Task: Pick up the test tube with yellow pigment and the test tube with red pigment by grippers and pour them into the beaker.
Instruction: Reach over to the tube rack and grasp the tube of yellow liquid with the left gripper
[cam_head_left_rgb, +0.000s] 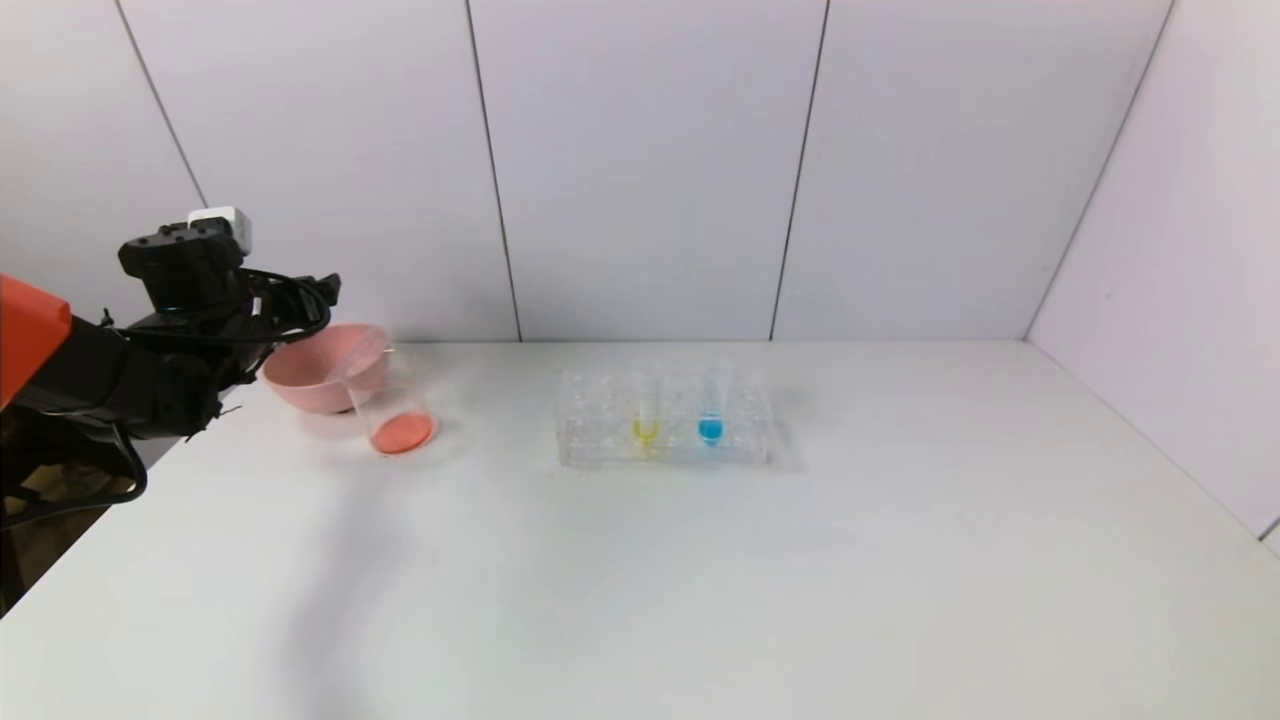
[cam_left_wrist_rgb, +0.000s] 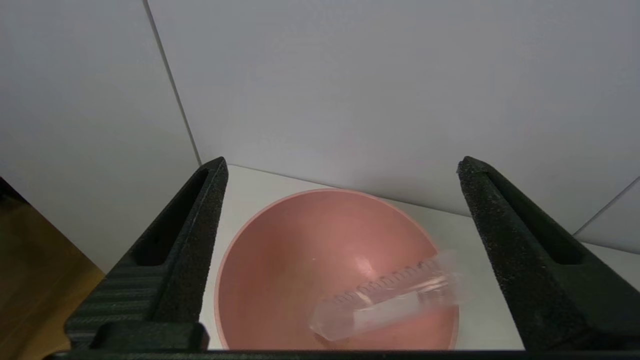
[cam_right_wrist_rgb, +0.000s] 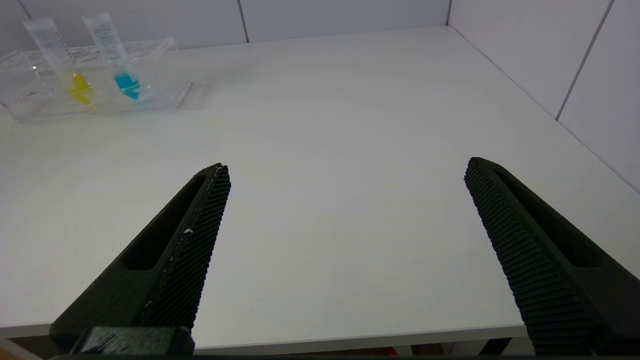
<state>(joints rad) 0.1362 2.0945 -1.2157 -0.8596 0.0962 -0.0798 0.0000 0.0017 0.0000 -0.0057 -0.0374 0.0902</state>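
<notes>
The test tube with yellow pigment (cam_head_left_rgb: 647, 415) stands upright in the clear rack (cam_head_left_rgb: 590, 420); it also shows in the right wrist view (cam_right_wrist_rgb: 65, 65). The beaker (cam_head_left_rgb: 395, 405) stands in front of the pink bowl (cam_head_left_rgb: 320, 375) with red-orange liquid at its bottom. My left gripper (cam_head_left_rgb: 325, 295) hangs open and empty above the bowl (cam_left_wrist_rgb: 280, 250), as the left wrist view (cam_left_wrist_rgb: 342, 165) shows. A clear tube (cam_left_wrist_rgb: 385, 302) with no liquid visible lies slanted inside the bowl, blurred. My right gripper (cam_right_wrist_rgb: 347, 165) is open and empty over the table's front edge, outside the head view.
A tube with blue liquid (cam_head_left_rgb: 710, 415) stands in the rack beside the yellow one, also in the right wrist view (cam_right_wrist_rgb: 117, 60). White walls close the table at the back and right. The table's left edge runs just below my left arm.
</notes>
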